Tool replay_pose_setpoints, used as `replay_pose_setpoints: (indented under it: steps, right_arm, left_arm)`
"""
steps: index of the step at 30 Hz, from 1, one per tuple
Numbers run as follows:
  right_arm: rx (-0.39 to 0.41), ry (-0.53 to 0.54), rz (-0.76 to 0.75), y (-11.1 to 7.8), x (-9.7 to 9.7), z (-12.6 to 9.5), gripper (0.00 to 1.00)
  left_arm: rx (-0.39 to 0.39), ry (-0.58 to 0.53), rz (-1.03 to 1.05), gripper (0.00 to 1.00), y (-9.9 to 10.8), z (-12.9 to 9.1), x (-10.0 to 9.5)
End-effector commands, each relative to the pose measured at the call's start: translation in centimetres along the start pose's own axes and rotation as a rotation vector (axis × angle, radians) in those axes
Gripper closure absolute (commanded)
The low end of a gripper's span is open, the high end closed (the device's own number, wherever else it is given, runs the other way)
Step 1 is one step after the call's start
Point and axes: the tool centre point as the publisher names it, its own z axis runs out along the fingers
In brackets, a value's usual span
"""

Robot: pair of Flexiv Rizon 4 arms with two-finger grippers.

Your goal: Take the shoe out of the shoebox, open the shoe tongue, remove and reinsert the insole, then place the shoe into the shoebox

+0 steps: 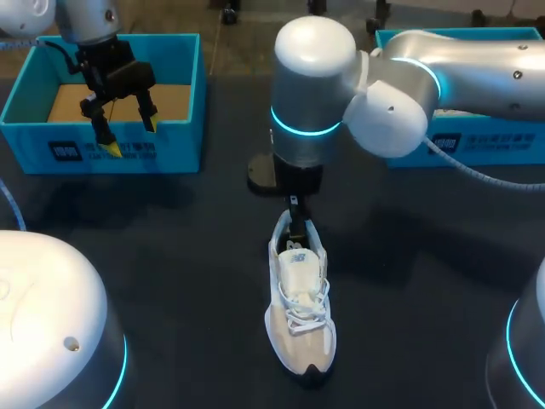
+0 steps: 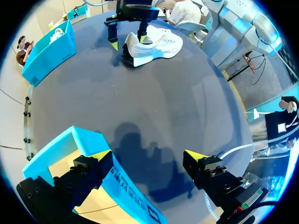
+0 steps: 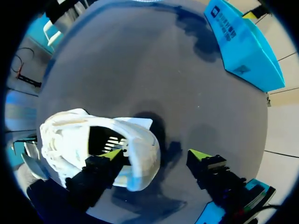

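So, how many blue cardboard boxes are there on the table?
2. One open blue cardboard box stands at the back left, under the left gripper. The second blue box stands at the back right, partly hidden by the right arm.

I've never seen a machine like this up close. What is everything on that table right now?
shoe: one, white with a dark toe, standing on its sole mid-table.
left shoebox: one, turquoise, open, far left corner.
right shoebox: one, turquoise, far right, partly hidden by the right arm.
table: one, dark, under everything.
left gripper: one, black with yellow tips, open, above the left shoebox's front wall.
right gripper: one, black with yellow tips, open, one finger inside the shoe's heel opening, the other outside it.
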Motion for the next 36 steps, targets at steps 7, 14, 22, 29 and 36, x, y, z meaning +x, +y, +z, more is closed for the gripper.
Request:
replay_pose_setpoints:
  steps: [7,14,22,29,36]
  right_arm:
    - [-0.01,0.019,0.004,-0.2,-0.1,2.0,0.91]
    - [0.008,-0.012,0.04,-0.5,0.7,0.8,1.0]
    - [0.048,-0.035,0.038,-2.3,-0.4,-3.5,1.0]
    - [0.085,-0.085,0.027,-4.9,-2.9,-9.5,1.0]
    - [0.101,-0.107,0.095,-6.8,-4.6,-14.5,1.0]
  left_arm:
    - [-0.002,0.002,0.001,0.0,0.0,-0.1,0.0]
    - [-0.002,0.002,0.001,0.0,0.0,-0.1,0.0]
    - [-0.002,0.002,0.001,0.0,0.0,-0.1,0.0]
    - [-0.002,0.002,0.001,0.0,0.0,-0.1,0.0]
    - [-0.002,0.002,0.001,0.0,0.0,-0.1,0.0]
